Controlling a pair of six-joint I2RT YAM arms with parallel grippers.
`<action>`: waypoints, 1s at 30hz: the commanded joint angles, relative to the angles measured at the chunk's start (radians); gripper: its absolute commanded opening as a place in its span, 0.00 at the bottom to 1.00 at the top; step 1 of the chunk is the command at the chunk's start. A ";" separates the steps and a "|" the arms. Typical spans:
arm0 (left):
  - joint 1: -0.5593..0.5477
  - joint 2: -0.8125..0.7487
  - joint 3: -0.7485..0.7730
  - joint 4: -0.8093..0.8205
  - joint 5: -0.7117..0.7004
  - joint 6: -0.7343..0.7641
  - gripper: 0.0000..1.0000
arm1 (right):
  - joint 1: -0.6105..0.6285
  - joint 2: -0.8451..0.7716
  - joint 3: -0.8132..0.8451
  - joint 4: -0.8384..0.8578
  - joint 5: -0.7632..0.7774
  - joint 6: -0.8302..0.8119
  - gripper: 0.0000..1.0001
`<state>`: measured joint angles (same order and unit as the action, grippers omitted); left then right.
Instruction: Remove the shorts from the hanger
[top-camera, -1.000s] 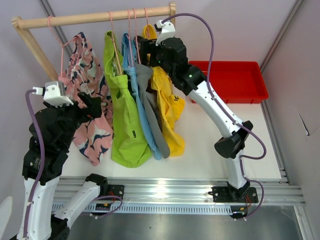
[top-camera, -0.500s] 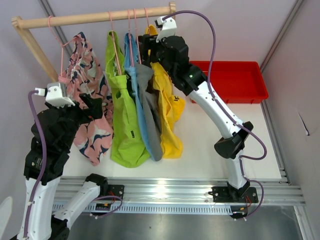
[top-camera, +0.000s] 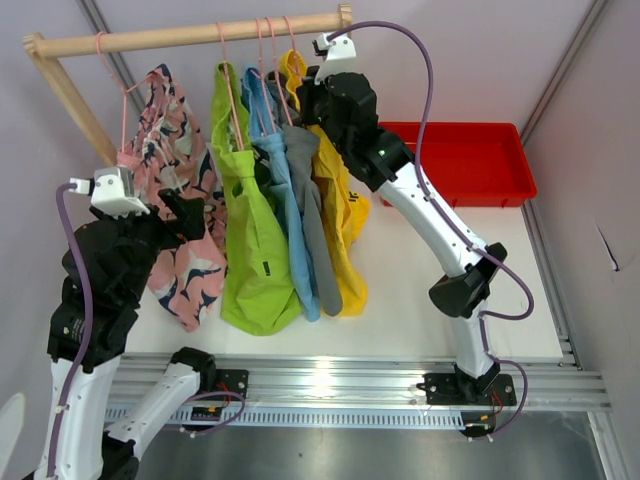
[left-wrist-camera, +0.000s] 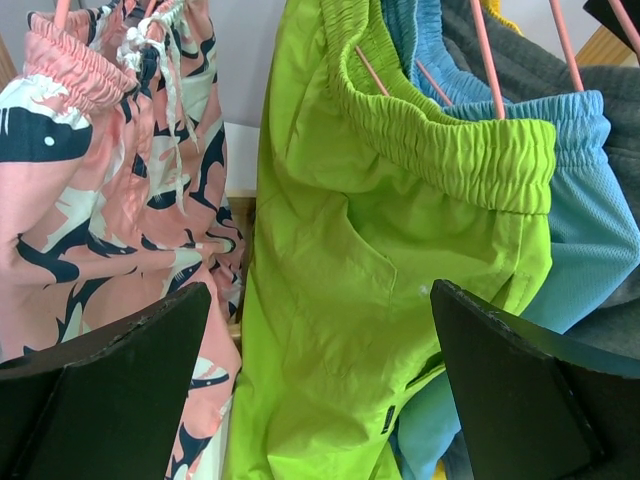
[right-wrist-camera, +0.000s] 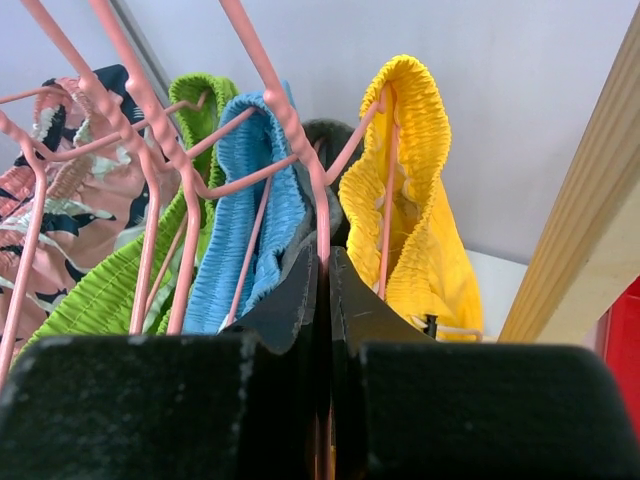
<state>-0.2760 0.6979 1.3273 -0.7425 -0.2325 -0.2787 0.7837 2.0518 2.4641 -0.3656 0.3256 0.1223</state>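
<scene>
Shorts (top-camera: 255, 240), five in all, hang from one wooden rail (top-camera: 180, 38).

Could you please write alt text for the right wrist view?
The right tool is closed on a pink hanger, with yellow shorts at right and blue shorts, green shorts and pink patterned shorts at left.

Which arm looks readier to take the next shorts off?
Right. The right gripper is shut on a pink hanger by the grey shorts; the left gripper hangs open before the lime shorts.
</scene>
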 joint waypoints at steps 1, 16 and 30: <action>-0.008 0.011 0.010 0.020 0.012 0.021 0.99 | 0.012 -0.065 -0.028 0.034 0.006 -0.027 0.00; -0.011 0.215 0.208 0.041 0.162 0.050 0.99 | 0.071 -0.311 -0.050 0.054 0.059 -0.176 0.00; -0.015 0.367 0.398 0.065 0.320 0.076 0.99 | 0.074 -0.565 -0.264 -0.035 0.087 -0.130 0.00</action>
<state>-0.2836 1.0435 1.6619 -0.7151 -0.0193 -0.2321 0.8532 1.5616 2.2211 -0.4580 0.4118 -0.0238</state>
